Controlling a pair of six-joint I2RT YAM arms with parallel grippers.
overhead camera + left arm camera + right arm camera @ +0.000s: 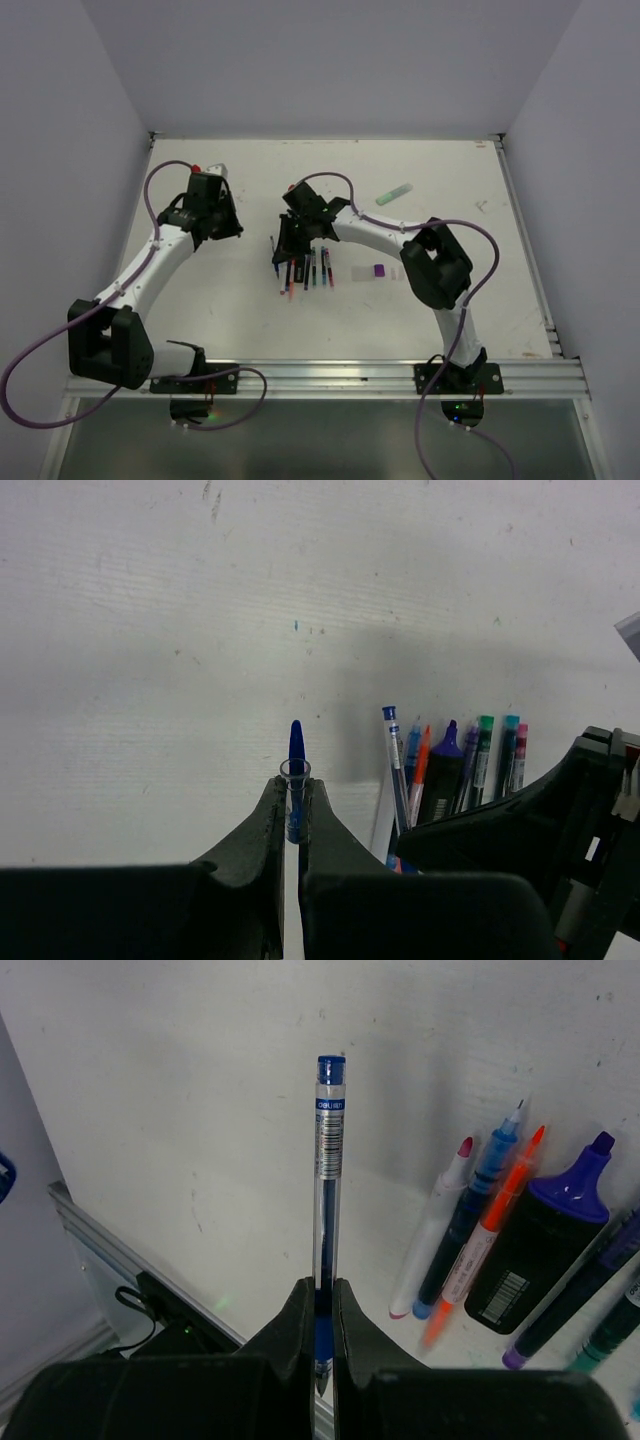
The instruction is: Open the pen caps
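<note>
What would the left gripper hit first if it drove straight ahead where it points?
Likely just bare table: the left gripper, shut on a blue cap, faces open surface, with the pens off to its right. Depth is hard to judge.

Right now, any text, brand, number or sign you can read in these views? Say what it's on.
"deli": blue band near the top of the clear blue pen in the right gripper; small, probably reads that.
Barcode strip under it: digits too small to read.
Barcode label on the purple highlighter: blurred, unreadable.
Printed barrels of the other pens, left wrist view: too small.
Top view: nothing legible.
</note>
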